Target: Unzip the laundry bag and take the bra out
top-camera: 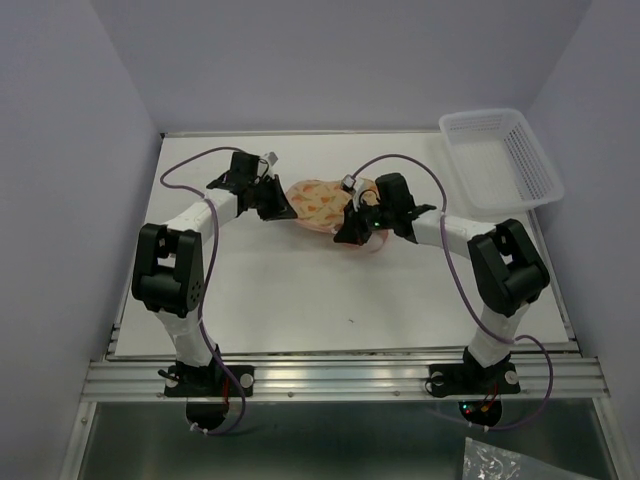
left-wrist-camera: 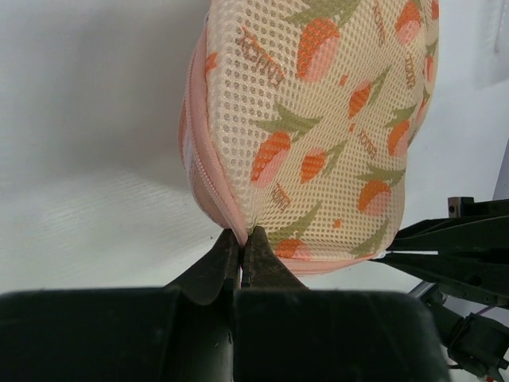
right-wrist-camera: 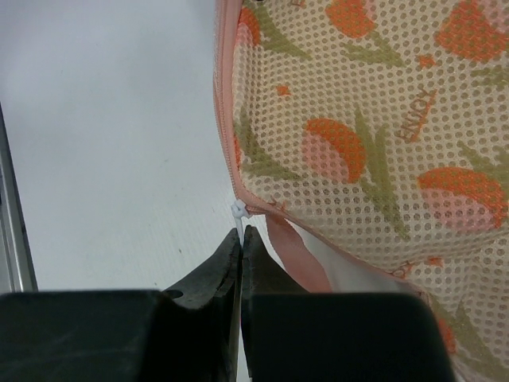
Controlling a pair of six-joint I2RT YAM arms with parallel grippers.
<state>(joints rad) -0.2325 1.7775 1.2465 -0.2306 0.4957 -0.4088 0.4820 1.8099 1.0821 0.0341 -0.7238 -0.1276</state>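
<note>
Soft, even light from above. The white table point(top-camera: 300, 300) reads uniformly bright; shadows on it are faint and soft-edged. In both wrist views the mesh of the laundry bag point(left-wrist-camera: 318, 135) is sharp, the near black foreground underexposed and slightly blurred.

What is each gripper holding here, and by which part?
Both hold the laundry bag. The left gripper pinches the pink zip edging at one end; the right gripper is shut at the white zip pull, apparently gripping it.
</note>
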